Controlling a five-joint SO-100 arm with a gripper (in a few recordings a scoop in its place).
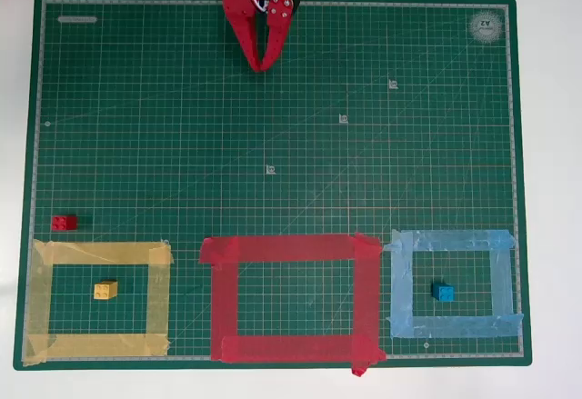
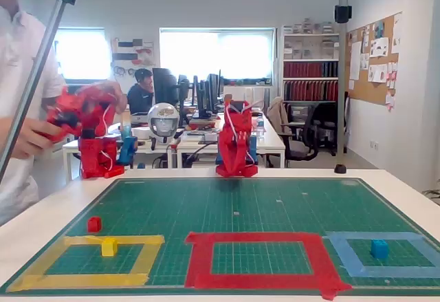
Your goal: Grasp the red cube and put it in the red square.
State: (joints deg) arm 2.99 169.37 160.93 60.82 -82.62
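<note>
Nearest lies the red square (image 2: 260,259), nothing inside it — my goal. Just beyond the yellow tape outline's (image 1: 98,300) far left corner, outside it, sits the red cube (image 1: 64,223). Folded back at the mat's far edge, my gripper (image 1: 263,64) waits, jaws pressed together — nothing held.

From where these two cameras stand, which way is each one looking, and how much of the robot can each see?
Overhead view: sits above the table, looking straight down on the green mat; the red arm's claw pokes in from the top edge.
Fixed view: sits low at the mat's near edge, looking level across it toward the office; the folded arm stands at the far edge.
Shared: the red cube just outside the yellow tape outline, and the red square.
</note>
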